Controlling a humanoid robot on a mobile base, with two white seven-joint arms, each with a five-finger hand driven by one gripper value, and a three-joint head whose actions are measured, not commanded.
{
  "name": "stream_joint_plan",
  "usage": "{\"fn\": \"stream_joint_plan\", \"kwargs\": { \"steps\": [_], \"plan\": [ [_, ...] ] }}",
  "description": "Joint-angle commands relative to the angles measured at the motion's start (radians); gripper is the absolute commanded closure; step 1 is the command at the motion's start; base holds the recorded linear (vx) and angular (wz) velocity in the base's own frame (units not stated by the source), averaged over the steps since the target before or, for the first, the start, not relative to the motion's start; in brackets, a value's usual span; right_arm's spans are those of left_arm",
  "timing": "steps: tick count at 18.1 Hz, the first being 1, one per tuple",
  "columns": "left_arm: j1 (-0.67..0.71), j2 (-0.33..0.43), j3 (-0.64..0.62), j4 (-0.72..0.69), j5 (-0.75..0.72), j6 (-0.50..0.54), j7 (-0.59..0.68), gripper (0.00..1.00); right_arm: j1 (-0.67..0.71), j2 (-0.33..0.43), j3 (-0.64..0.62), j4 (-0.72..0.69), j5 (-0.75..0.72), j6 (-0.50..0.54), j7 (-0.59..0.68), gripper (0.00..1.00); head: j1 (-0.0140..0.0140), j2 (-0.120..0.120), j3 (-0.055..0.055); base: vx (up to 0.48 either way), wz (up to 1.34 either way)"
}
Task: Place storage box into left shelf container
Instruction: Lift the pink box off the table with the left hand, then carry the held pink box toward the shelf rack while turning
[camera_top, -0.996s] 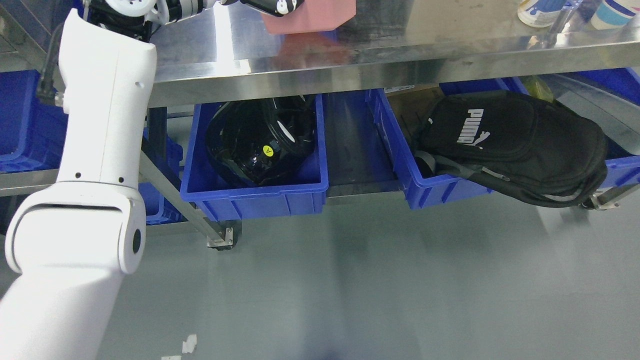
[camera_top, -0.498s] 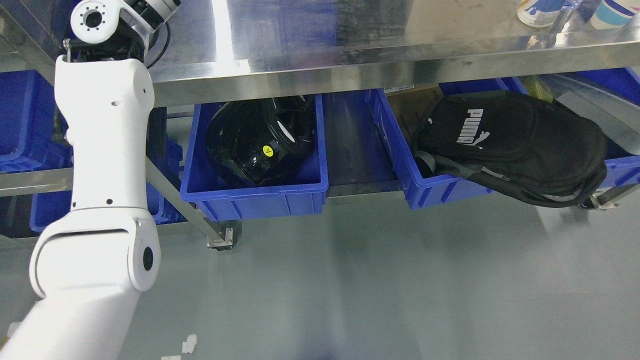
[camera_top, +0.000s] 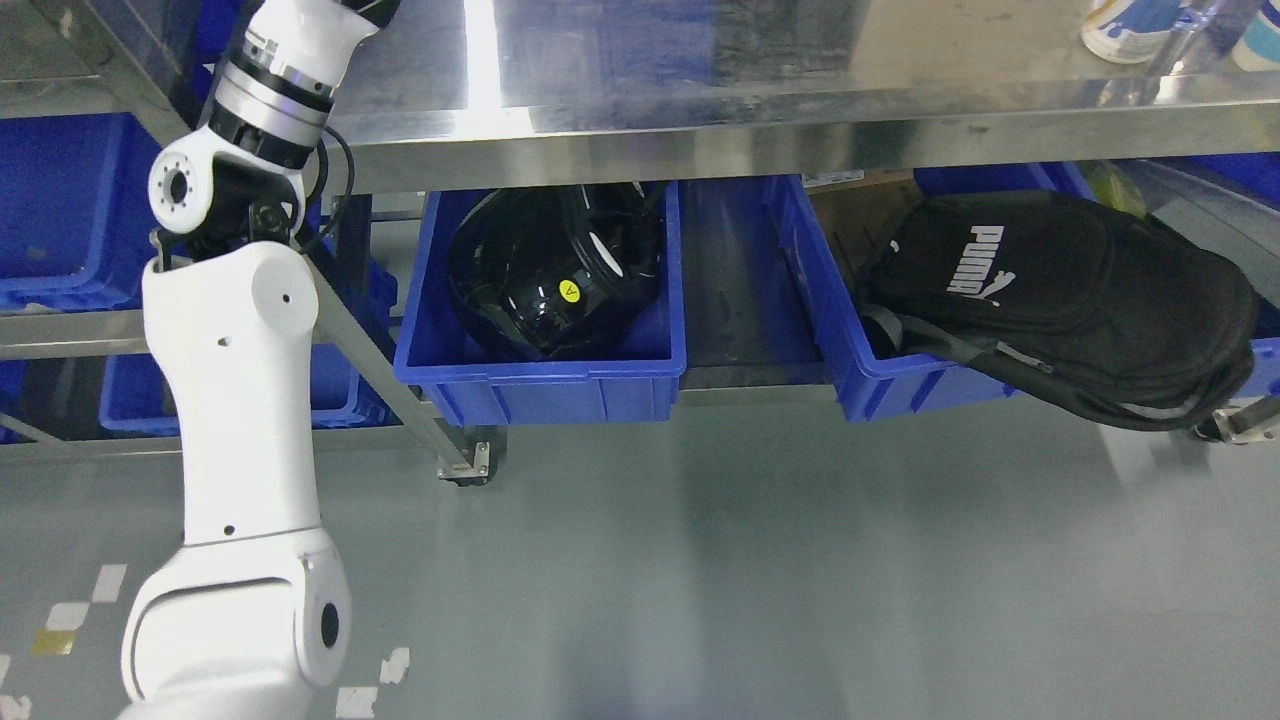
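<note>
The fingers of the left hand lay beyond the top edge, so their state could not be told; neither the storage box nor its orientation was visible. The left arm (camera_top: 235, 400) rose from the lower left to the steel table (camera_top: 760, 110). Beneath it, a blue bin (camera_top: 545, 385) held a black helmet (camera_top: 555, 275); well to its right, a second blue bin (camera_top: 900, 380) carried a black backpack (camera_top: 1060, 300).

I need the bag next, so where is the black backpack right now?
In the head view the black backpack lies at the right, draped over a blue plastic bin beneath the steel table.
</note>
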Motion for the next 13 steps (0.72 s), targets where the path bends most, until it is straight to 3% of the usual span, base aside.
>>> {"fn": "stream_joint_plan", "kwargs": {
  "steps": [1,7,13],
  "plan": [
    [0.173,0.011,0.028,-0.295,0.065,-0.046,-0.001,0.96,-0.008,-0.017,-0.003,-0.017,-0.002,-0.001,-0.001,0.00,0.0000,0.000,0.000,-0.029,0.26],
    [0.359,0.011,-0.141,-0.377,0.065,-0.165,-0.003,0.96,-0.008,-0.017,-0.003,-0.017,-0.002,-0.001,0.001,0.00,0.0000,0.000,0.000,-0.044,0.43],
    [0.584,0.011,-0.267,-0.416,0.065,-0.308,-0.009,0.96,-0.008,-0.017,-0.003,-0.017,-0.002,-0.001,0.001,0.00,0.0000,0.000,0.000,-0.020,1.10]
  ]
}}
